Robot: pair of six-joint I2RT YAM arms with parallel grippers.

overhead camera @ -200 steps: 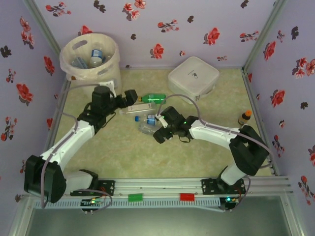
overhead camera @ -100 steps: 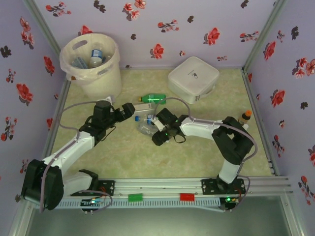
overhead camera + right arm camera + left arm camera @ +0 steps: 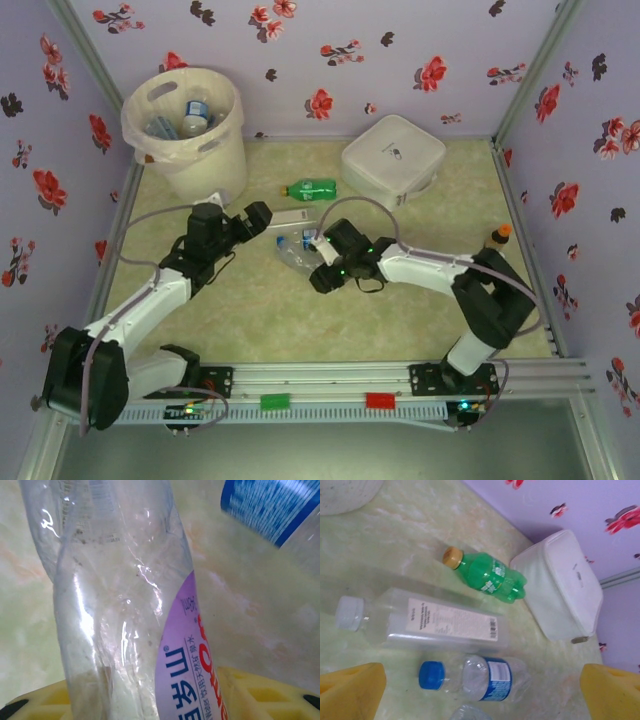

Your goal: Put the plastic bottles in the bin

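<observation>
To lift the crumpled clear bottle (image 3: 115, 605) for the bin (image 3: 205, 160), the right fingers (image 3: 260, 695) sit against it, grip I cannot tell; the left fingers (image 3: 350, 692) hover wide open.

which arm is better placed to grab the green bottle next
Left. The left gripper is open and hangs near the green bottle, on the side of the bin. The right gripper has a clear purple-labelled bottle between its fingers.

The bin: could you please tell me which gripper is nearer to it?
Left. The left gripper hovers just in front and right of the bin; the right gripper, jaws around a purple-labelled bottle, is farther right.
</observation>
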